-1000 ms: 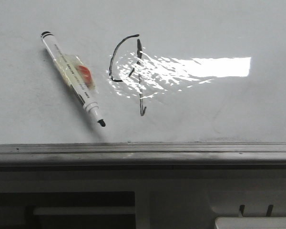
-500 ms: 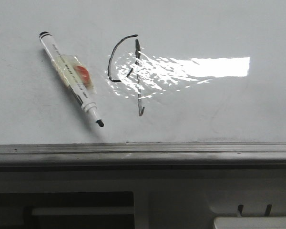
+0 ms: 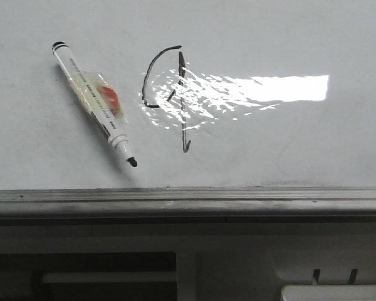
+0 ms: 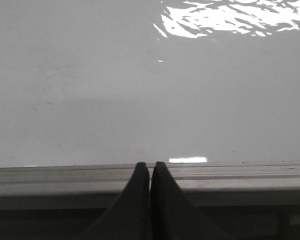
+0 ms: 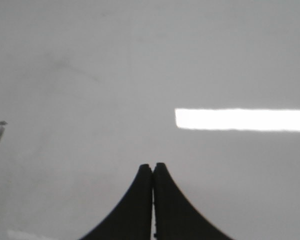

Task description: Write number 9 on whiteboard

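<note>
On the whiteboard [image 3: 288, 144] the number 9 [image 3: 175, 94] sits at the marker pen's [image 3: 94, 100] three o'clock. Left gripper [image 4: 150, 167] and right gripper [image 5: 153, 169] are clenched, empty.

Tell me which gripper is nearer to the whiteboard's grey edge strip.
Left. The left gripper sits at the edge strip; the right gripper is over the glossy whiteboard, strip unseen.

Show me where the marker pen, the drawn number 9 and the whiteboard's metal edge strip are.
marker pen [image 3: 93, 100], front view: middle of its white barrel.
number 9 [image 3: 182, 106], front view: on the straight vertical stem.
whiteboard [image 3: 188, 202], front view: on the grey metal edge strip.
</note>
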Controlling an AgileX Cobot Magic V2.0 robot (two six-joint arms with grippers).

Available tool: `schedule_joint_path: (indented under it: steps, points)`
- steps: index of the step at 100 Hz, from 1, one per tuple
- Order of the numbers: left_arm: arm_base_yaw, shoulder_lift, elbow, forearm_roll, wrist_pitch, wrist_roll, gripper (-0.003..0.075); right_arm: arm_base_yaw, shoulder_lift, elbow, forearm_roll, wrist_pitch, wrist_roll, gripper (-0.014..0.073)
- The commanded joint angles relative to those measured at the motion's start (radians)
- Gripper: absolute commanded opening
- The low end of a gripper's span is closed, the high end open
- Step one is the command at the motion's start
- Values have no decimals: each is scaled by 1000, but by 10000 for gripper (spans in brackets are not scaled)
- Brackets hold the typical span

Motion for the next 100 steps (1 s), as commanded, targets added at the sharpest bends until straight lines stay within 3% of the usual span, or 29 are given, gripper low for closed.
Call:
schedule_joint_path:
  steps: [1,21,31,40,100]
  points:
    - [0,-27,40,-9,-52,-13,-20,-83,-1,27,-100,46,99,-69]
    - [0,-27,40,-9,-52,-13,-20,-180,-113,27,-115,263,122,-69]
    - [0,-27,40,-9,-52,-13,-20,-190,-223,27,-115,428,122,-69]
    - [0,-25,40,-13,-57,-13,-20,-190,-209,27,-97,546,122,-69]
    - [0,-25,40,-13,-60,-13,-20,-188,-213,27,-97,539,118,-69]
